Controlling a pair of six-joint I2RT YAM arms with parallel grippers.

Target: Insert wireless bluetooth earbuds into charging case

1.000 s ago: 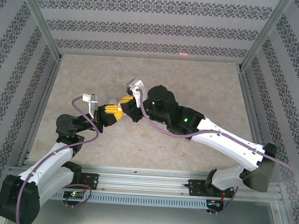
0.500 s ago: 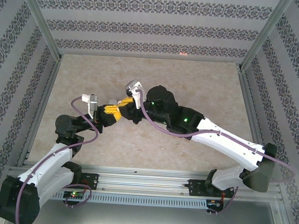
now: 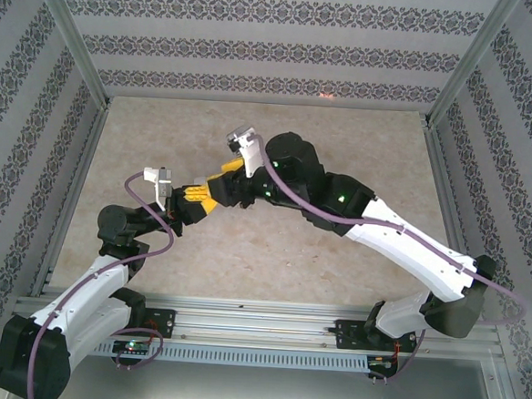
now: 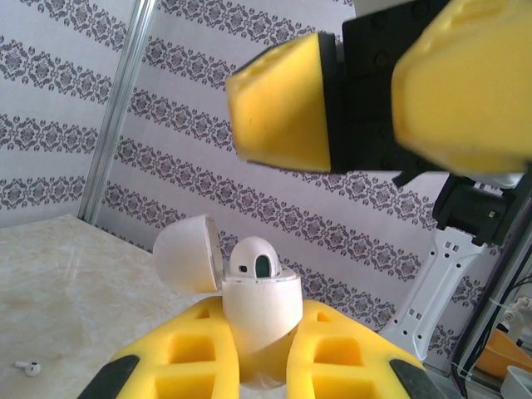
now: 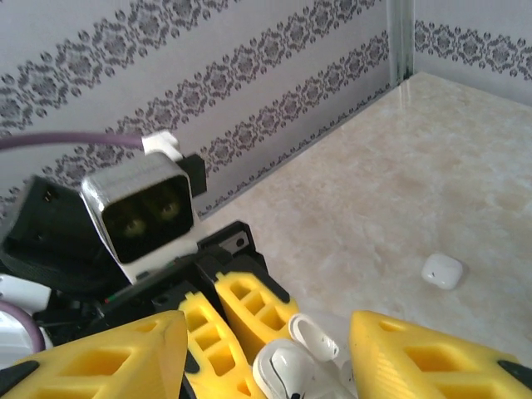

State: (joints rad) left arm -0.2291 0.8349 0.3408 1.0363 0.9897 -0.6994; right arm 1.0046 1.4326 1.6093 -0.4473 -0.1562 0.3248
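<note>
My left gripper [image 4: 262, 353] is shut on the white charging case [image 4: 259, 312] and holds it upright off the table. The lid [image 4: 184, 253] is hinged open to the left. One white earbud [image 4: 253, 259] sits in the case, its head standing above the rim. My right gripper [image 5: 274, 366] is open, its yellow fingers [image 4: 283, 104] hovering just above and either side of the case [image 5: 303, 374]. A second earbud [image 5: 442, 271] lies loose on the table, also seen as a tiny earbud [image 4: 29, 366]. In the top view both grippers [image 3: 214, 189] meet at the table's middle.
The marble-patterned table [image 3: 343, 141] is walled by patterned panels and metal posts [image 3: 72, 35]. The left wrist camera [image 5: 141, 212] sits close behind the case. The right arm's white link [image 4: 436, 278] stands to the right.
The right arm has risen a little, opening its gripper just above the case. The left arm and the case have stayed put.
</note>
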